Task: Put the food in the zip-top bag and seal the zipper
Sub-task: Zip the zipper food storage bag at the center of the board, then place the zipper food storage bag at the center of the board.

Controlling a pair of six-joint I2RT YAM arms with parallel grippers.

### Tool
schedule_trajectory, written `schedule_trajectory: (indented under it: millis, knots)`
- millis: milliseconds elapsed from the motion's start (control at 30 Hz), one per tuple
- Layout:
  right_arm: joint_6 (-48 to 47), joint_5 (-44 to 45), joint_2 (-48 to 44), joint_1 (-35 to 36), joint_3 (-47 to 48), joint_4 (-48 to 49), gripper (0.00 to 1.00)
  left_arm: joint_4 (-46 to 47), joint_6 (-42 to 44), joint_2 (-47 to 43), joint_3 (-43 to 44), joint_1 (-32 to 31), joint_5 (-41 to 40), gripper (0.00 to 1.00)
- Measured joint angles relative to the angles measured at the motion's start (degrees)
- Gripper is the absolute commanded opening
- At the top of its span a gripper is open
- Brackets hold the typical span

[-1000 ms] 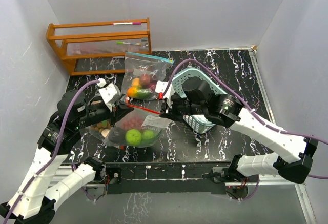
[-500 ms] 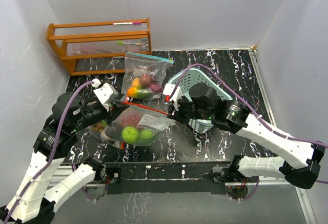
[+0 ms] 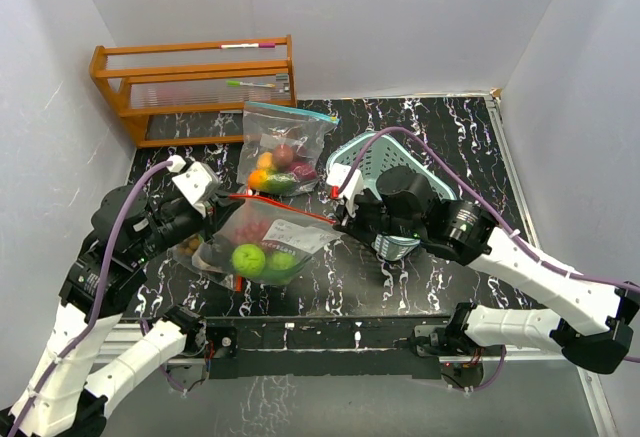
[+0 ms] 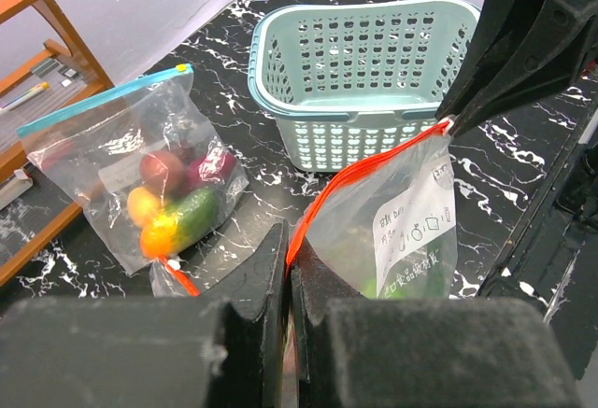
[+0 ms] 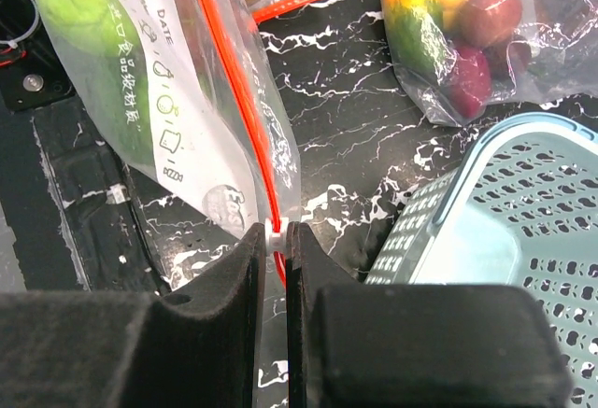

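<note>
- Our left gripper point(image 4: 288, 268) is pinched tight on one end of the red zipper point(image 4: 374, 161), and our right gripper point(image 5: 273, 249) is clamped on the white slider point(image 5: 274, 232) at the other end.
- The food point(image 3: 248, 259) sits inside the zip-top bag point(image 4: 411, 231), which is slung between the two grippers.
- We hold the zipper taut and sloping down towards our right gripper.

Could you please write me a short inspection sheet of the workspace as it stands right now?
Surface: black marbled table, no spills seen.
Job's things: red-zipper bag holding food, stretched between both grippers; cannot tell whether it is sealed.
Clutter: blue-zipper bag of fruit; empty teal basket.
Grippers: left gripper and right gripper each shut on an end of the red zipper.
Cables: purple cables loop over each arm; the right one arches over the basket.
Surroundings: wooden rack with pens; white walls.
</note>
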Motion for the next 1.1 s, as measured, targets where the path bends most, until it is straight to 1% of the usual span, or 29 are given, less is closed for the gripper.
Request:
schedule_trajectory:
  millis: [533, 567, 700, 733, 800, 867, 900, 1100]
  knots:
    - [0.2, 2.1, -1.5, -0.1, -1.0, -1.3, 0.08, 2.2, -0.9, -0.9, 0.0, 0.0, -2.6, 0.00]
    - [0.2, 2.2, -1.5, -0.1, -1.1, -1.4, 0.12, 2.3, -1.0, -0.9, 0.0, 0.0, -2.6, 0.00]
    - [1.2, 3.0, -1.5, -0.1, -1.1, -1.6, 0.57, 3.0, -1.4, -1.0, 0.0, 0.0, -2.8, 0.00]
    - [1.7, 3.5, -1.5, -0.1, -1.1, -2.0, 0.64, 3.3, -1.5, -1.1, 0.0, 0.0, -2.9, 0.00]
    - [3.3, 5.0, -1.2, -0.3, -0.9, -2.7, 0.76, 4.0, -1.8, -1.3, 0.0, 0.0, -2.9, 0.00]
    - [5.2, 6.3, -0.2, -0.4, 0.2, -3.2, 0.97, 5.1, -2.3, -1.5, -0.2, 0.0, -2.9, 0.00]
    - [6.4, 7.0, 0.5, -0.4, 1.2, -3.2, 0.98, 5.6, -2.6, -1.6, -0.3, 0.0, -2.9, 0.00]
    - [13.8, 13.4, 4.0, -0.4, 7.5, -2.8, 0.98, 8.7, -5.9, -0.7, -1.7, 0.0, -3.9, 0.00]
